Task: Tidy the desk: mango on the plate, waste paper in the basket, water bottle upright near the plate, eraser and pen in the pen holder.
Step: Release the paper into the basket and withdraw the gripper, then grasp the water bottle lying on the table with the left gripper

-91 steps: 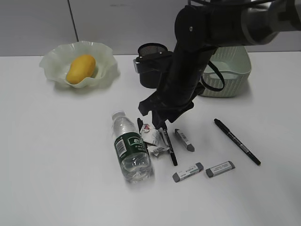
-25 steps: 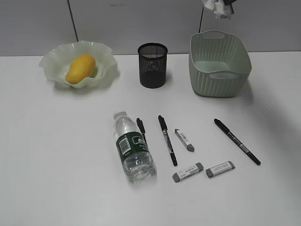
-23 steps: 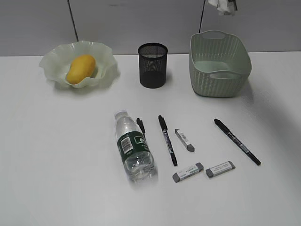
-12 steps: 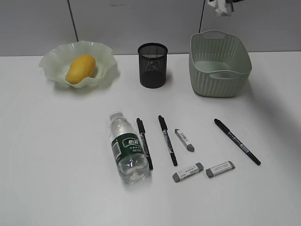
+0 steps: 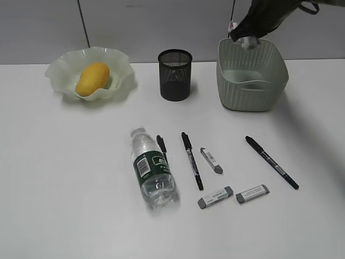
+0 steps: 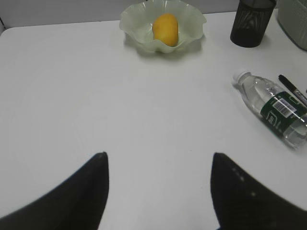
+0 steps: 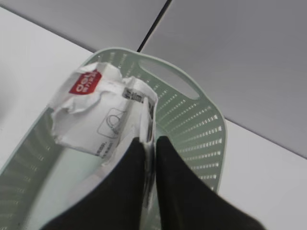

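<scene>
Fingers [image 7: 168, 191] of the right gripper [image 7: 149, 143] pinch the waste paper [image 7: 103, 115] above the basket [image 5: 252, 81] at upper right; its floor looks bare. Left gripper [image 6: 158, 160] gapes. Mango [image 5: 92, 79] sits on the plate [image 5: 59, 67]; pen holder [image 5: 174, 74] contents unclear.

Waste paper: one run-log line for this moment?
right gripper pinching waste paper | over basket | not dropped | left gripper open

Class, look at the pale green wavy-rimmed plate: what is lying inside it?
A yellow-orange mango lies in the plate, about in the middle. The dish surface directly under the fruit is covered, so nothing can be said about that spot.
</scene>
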Controlling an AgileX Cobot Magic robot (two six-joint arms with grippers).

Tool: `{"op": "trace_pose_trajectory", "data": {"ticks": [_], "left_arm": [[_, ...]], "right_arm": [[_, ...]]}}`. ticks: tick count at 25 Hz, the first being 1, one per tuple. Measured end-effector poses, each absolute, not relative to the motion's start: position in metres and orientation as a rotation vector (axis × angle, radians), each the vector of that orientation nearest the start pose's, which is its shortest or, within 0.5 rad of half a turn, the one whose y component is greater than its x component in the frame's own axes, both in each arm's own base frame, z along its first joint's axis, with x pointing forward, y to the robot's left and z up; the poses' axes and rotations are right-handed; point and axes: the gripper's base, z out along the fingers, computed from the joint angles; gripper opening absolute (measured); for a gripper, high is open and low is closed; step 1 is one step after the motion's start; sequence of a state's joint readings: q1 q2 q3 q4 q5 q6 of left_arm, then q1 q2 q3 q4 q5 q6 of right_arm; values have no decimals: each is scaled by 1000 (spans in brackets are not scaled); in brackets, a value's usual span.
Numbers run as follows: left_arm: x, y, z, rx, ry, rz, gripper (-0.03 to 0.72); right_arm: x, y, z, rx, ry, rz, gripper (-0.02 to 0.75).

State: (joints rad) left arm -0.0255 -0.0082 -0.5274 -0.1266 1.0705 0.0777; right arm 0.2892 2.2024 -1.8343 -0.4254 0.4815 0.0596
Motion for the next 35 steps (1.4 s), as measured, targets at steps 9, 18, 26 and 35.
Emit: {"op": "trace_pose_trajectory", "data": {"ticks": [9, 18, 26, 35], "left_arm": [[-10, -10, 284, 113, 2011, -117, 508], [-10, -10, 284, 113, 2011, -117, 508], [-10, -10, 284, 113, 2011, -117, 508], [-10, -10, 284, 113, 2011, -116, 508]], "right_arm": [[500, 131, 218, -625, 2167, -248, 527], [490, 123, 226, -603, 2271, -299, 576], [459, 110, 272, -503, 2416, -322, 580], [421, 102, 306, -500, 2604, -289, 563]]}}
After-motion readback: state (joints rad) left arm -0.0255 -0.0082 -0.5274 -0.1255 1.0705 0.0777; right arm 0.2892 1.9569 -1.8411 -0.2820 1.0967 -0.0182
